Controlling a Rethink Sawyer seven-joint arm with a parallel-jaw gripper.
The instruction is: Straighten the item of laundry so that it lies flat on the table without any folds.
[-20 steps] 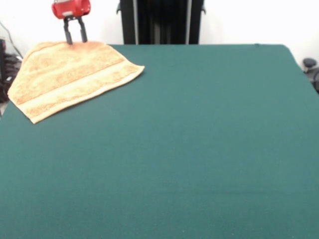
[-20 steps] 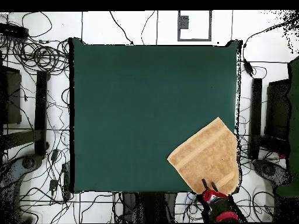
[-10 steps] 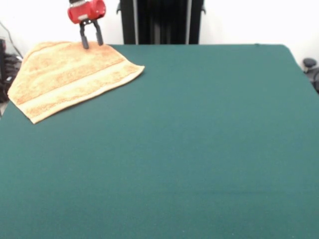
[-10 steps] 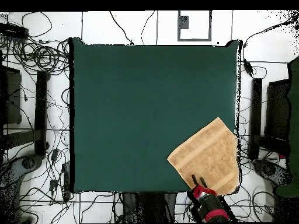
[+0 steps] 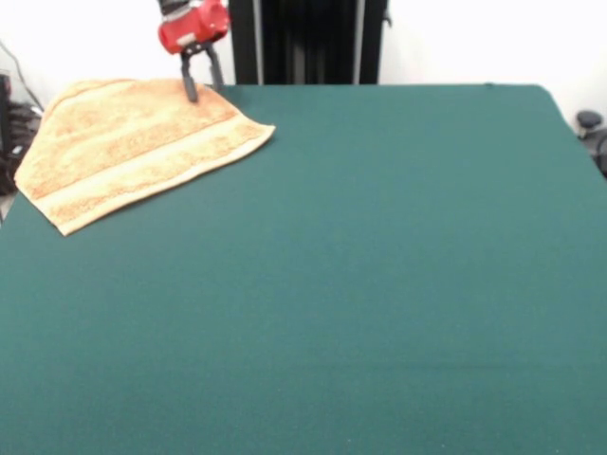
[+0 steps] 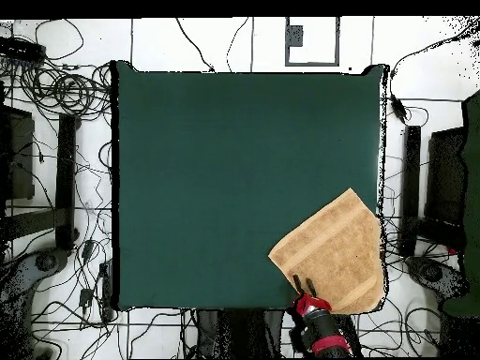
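The item of laundry [image 5: 133, 152], an orange-tan towel with woven band stripes, lies spread at the far left corner of the green table [image 5: 379, 265]. In the overhead view the towel [image 6: 336, 246] sits at the lower right corner of the table [image 6: 225, 169], and its outer edge reaches past the table's rim. My red gripper [image 5: 203, 86] stands open over the towel's far right edge, fingers pointing down, nothing between them. From above, the gripper [image 6: 304, 282] is at the towel's lower left edge. Whether the tips touch the cloth is unclear.
A black column [image 5: 308, 43] stands behind the table's far edge. Cables [image 6: 66, 94] and dark stands [image 6: 64, 178] lie on the floor round the table. A dark object [image 5: 590, 123] sits off the right edge.
The gripper has moved right along the towel's far edge in the front view, staying open. The towel has not shifted.
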